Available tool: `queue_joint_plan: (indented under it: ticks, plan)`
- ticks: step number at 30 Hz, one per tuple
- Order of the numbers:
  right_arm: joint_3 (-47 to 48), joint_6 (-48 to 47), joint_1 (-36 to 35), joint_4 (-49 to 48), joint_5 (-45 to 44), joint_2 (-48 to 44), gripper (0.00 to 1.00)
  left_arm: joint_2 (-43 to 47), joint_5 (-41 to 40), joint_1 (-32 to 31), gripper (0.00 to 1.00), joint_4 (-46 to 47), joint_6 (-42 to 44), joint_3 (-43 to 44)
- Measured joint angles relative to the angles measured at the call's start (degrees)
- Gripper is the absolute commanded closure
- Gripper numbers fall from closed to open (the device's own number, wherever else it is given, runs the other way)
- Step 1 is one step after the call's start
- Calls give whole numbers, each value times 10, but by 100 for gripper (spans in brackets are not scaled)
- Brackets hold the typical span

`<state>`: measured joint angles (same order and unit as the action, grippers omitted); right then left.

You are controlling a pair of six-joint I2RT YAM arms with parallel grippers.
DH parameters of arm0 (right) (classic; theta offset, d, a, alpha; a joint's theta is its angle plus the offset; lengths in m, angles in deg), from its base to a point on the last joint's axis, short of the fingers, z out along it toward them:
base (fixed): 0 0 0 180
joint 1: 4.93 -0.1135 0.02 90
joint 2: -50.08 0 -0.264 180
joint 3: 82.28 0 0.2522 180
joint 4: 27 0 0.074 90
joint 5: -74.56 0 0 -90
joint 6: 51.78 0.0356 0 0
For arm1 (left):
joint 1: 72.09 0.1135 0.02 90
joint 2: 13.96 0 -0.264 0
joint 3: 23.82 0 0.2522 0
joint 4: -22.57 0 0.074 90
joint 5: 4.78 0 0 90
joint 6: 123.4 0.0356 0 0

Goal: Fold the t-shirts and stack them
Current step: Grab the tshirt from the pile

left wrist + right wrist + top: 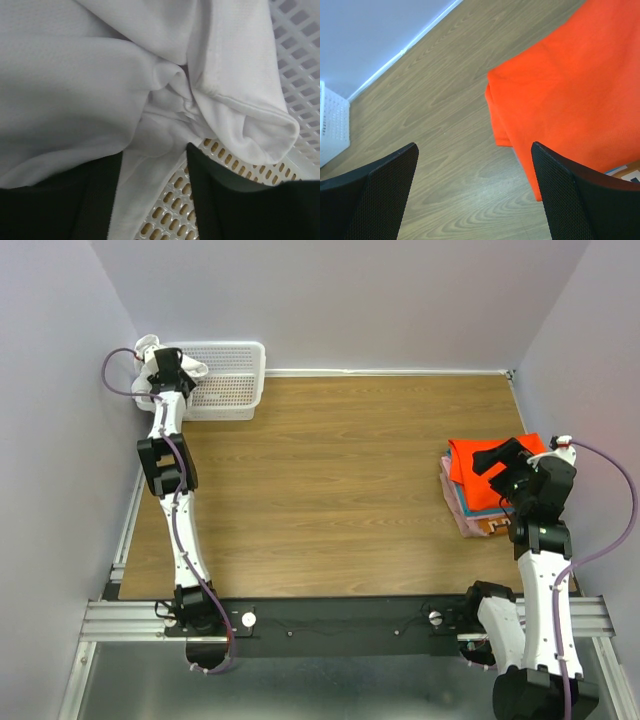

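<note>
1. My left arm (165, 455) stretched out long to the far left corner of the bench (330, 480), its wrist tipped down over the white mesh basket (235, 370).
2. My right arm (540, 540) was bent up at the right edge, its wrist above the stack of folded t-shirts (470, 512).
3. The basket held the white t-shirt (100, 85), crumpled and bunched against its left end.
4. The orange-red t-shirt (570, 80) lay on top of the stack, with teal, pink and brown layers showing below it.
5. My left jaws stood partway apart with a fold of the white t-shirt between them; I could not tell if they gripped it.
6. My right jaws stood wide and released, holding nothing, above the orange-red t-shirt's left-middle part.
</note>
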<state>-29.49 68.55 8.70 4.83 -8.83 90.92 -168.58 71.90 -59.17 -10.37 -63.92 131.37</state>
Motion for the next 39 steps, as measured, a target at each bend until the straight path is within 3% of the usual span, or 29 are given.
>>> queue_joint_plan:
  ticks: [1, 2, 4, 5, 6, 15, 21, 28, 39]
  plan:
    - [0, 0, 0, 0, -1, -2, 0, -1, 3, 3, 62, -1, -2, 0]
    - [0, 0, 0, 0, -3, -4, 0, -1, 6, 7, 75, -2, -9, 0]
    - [0, 0, 0, 0, -6, -8, 0, -1, 11, 10, 81, -2, -11, 0]
    - [0, 0, 0, 0, -8, -9, 0, -1, 16, 12, 94, -1, -12, 0]
    - [0, 0, 0, 0, -10, -9, 0, -1, 19, 13, 100, 0, -12, 0]
    - [0, -3, 0, 0, -14, -9, 0, 13, 81, 16, 100, 55, -1, -63]
    - [0, -4, 0, 0, -17, -9, 0, 84, 104, 11, 100, 89, 25, -137]
    - [-3, -4, 0, 0, -21, -16, 0, 188, 104, 4, 100, 129, 47, -177]
    - [-3, -4, 0, 0, -23, -15, 0, 220, 85, -3, 100, 125, 84, -198]
